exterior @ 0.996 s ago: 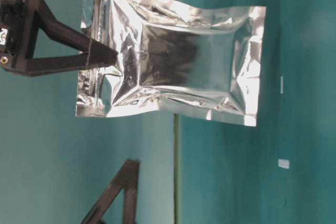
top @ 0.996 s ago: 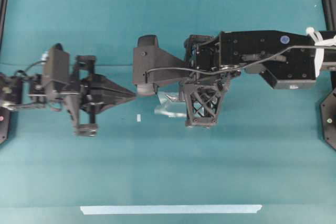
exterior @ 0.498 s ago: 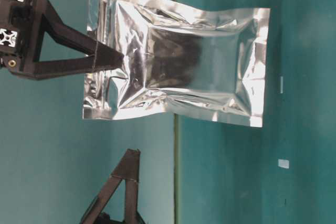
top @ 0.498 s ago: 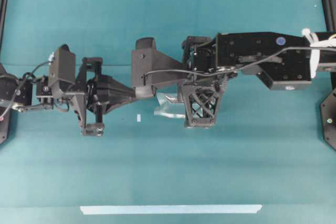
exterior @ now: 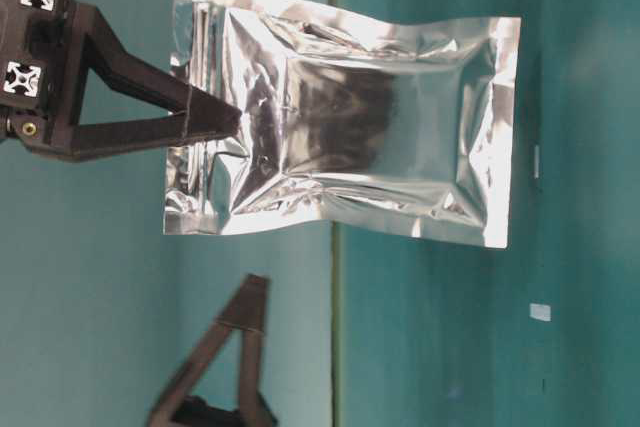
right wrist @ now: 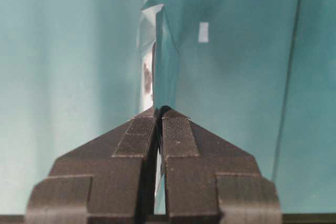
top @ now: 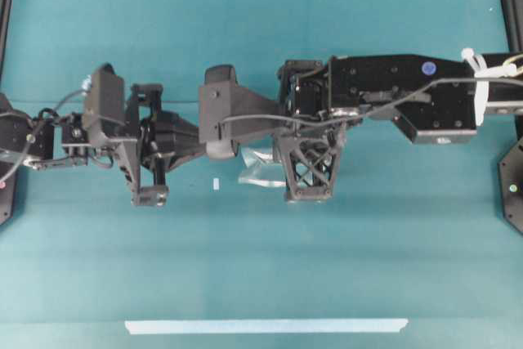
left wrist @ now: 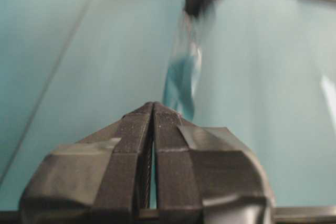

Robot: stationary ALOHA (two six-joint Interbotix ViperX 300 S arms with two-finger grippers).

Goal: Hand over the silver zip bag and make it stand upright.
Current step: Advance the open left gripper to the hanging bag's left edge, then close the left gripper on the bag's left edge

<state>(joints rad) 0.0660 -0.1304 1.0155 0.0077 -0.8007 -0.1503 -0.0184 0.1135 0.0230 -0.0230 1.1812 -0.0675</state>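
Note:
The silver zip bag (exterior: 350, 127) hangs clear of the table, crinkled and shiny with a darker middle panel. My right gripper (exterior: 228, 119) is shut on one short sealed end of it. In the right wrist view the bag (right wrist: 156, 56) runs edge-on away from the shut right gripper (right wrist: 159, 109). My left gripper (exterior: 255, 282) is shut with nothing in it, its tip just off the bag's long edge. In its own view the left gripper (left wrist: 154, 106) points at the blurred, edge-on bag (left wrist: 181, 82). From overhead only a sliver of the bag (top: 260, 171) shows under the right arm.
A small white tape scrap (top: 215, 184) lies on the teal table beneath the two grippers. A long pale tape strip (top: 265, 326) runs along the front edge. The left arm (top: 106, 128) and right arm (top: 400, 91) meet near the middle.
The left gripper has moved right, closer to the bag. The right arm has shifted slightly left with the bag still held.

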